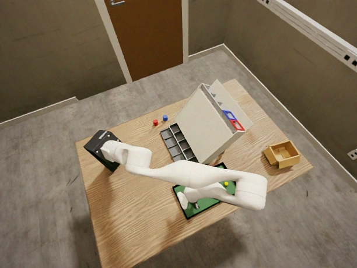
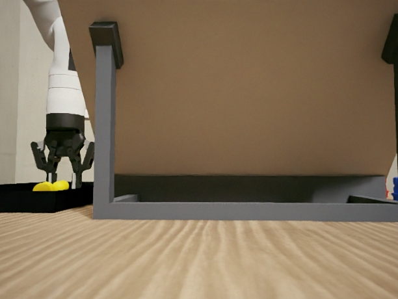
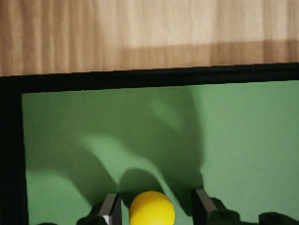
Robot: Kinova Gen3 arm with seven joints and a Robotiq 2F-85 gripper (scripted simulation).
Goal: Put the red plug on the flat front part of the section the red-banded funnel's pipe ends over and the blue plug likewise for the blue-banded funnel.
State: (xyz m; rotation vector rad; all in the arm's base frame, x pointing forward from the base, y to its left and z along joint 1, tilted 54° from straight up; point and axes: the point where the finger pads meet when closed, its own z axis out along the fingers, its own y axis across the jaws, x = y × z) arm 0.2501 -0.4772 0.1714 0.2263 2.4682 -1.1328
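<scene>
My gripper point(image 1: 196, 205) point(image 2: 64, 183) point(image 3: 156, 207) is open and low inside the green marble tray point(image 1: 209, 201) point(image 2: 29, 199) point(image 3: 147, 78). Its fingers stand on either side of a yellow marble point(image 2: 61, 185) point(image 3: 151, 208) that rests on the tray floor, with gaps on both sides. A second yellow marble point(image 1: 226, 183) point(image 2: 41, 186) lies elsewhere in the tray. The red plug point(image 1: 156, 122) and the blue plug point(image 1: 165, 117) stand on the table behind the grey sectioned tray point(image 1: 178, 143). The blue-banded funnel point(image 1: 229, 114) and the red-banded funnel point(image 1: 237, 124) sit at the top of the slanted cover point(image 1: 201, 125) point(image 2: 244, 97).
An open cardboard box point(image 1: 282, 154) stands at the table's right end. The arm's black base point(image 1: 97, 145) is at the left edge. The grey frame post point(image 2: 104, 130) of the pipe stand rises just right of the gripper in the exterior view.
</scene>
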